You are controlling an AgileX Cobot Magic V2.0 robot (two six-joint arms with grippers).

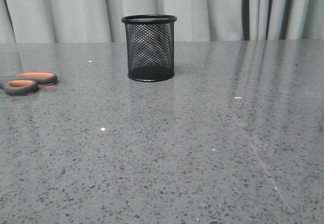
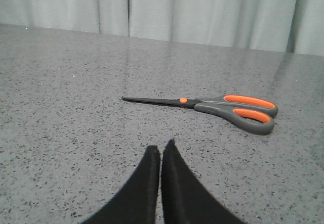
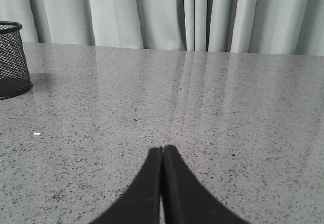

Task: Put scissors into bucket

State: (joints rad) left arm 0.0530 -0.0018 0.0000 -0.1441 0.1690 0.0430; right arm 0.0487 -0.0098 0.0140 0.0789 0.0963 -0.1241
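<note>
From the front we see the bucket upright on the grey speckled worktop, with the scissors lying flat well to its left at the frame's edge. At the left wrist, our left gripper is closed and empty, the scissors on the worktop beyond it. At the right wrist, our right gripper is closed, holding nothing.

Scissors flat, apart from upright bucket

Each end effector has smooth, black, tapering fingers.
</note>
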